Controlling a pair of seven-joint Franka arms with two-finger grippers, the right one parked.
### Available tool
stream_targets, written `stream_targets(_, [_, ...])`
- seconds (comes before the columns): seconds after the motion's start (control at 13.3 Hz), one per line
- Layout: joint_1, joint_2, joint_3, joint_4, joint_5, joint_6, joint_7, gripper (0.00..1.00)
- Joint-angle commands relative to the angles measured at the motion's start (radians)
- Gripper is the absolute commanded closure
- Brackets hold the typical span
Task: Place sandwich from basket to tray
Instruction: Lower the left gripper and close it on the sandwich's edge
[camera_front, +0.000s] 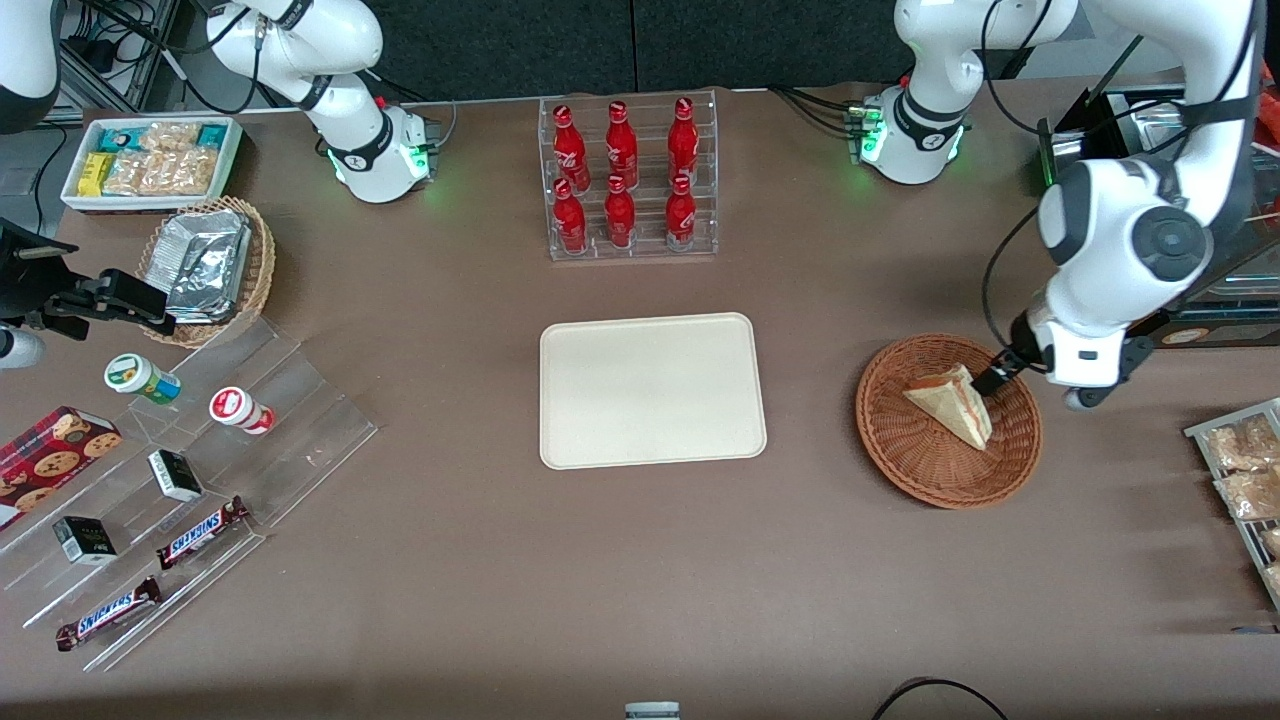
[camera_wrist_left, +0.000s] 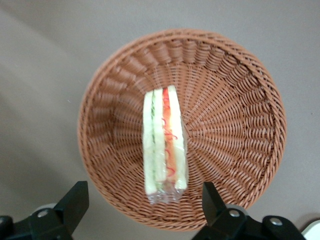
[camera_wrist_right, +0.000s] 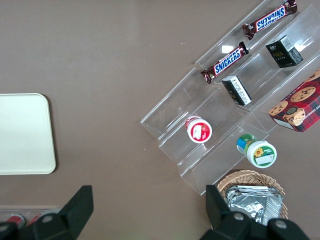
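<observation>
From the front view, the working arm bends down from the upper edge of the desk (camera_front: 640, 560), and its wrist hangs over the rim of the basket (camera_front: 900, 455). The pincer (camera_front: 992, 380) points down at the edge of the basket, just beside the sandwich (camera_front: 950, 405). One sandwich lies inside this basket, near the middle. The tray (camera_front: 652, 390) lies flat in the middle of the desk, well apart from the basket and toward the parked arm's end from it, with nothing on it. Farther from the camera than the tray stands a clear rack (camera_front: 630, 180) with six red bottles, three in each of two rows. Toward the parked arm's end I count two Snickers bars (camera_front: 200, 532) on a clear stepped stand, one tan basket (camera_front: 255, 270) with foil packets and one white tub (camera_front: 150, 160) of snacks.

In the left wrist view, the pincer (camera_wrist_left: 142, 205) is opened wide, its two dark fingers (camera_wrist_left: 75, 200) stand apart on both sides of the sandwich (camera_wrist_left: 165, 145) and do not touch it. The sandwich stands on its edge in the basket (camera_wrist_left: 225, 125), showing green and red layers.

In the right wrist view, two corners of the tray (camera_wrist_right: 25, 135) are visible, and the two Snickers bars (camera_wrist_right: 225, 62) on the stand.
</observation>
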Motion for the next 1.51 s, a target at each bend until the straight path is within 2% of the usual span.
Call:
stream_targets(0.0, [-0.007,0.038,-0.014,-0.008,-0.007,0.065,-0.054,0.0])
stream_targets(0.68, [-0.001,0.112,-0.014,-0.081,-0.001,0.2,-0.06,0.0])
stream_targets(0.75, [-0.001,0.116,-0.016,-0.08,-0.001,0.2,-0.073,0.1])
stream_targets(0.83, [-0.001,0.124,-0.014,-0.08,-0.001,0.201,-0.079,0.48])
stream_targets(0.9, [-0.001,0.125,-0.014,-0.08,-0.001,0.2,-0.079,0.9])
stream_targets(0.98, [-0.001,0.127,-0.014,-0.078,-0.001,0.198,-0.079,1.0])
stream_targets(1.28, [-0.002,0.087,-0.016,-0.054,0.002,0.15,-0.065,1.0])
stream_targets(1.43, [-0.006,0.046,-0.026,0.024,0.015,-0.015,-0.057,1.0])
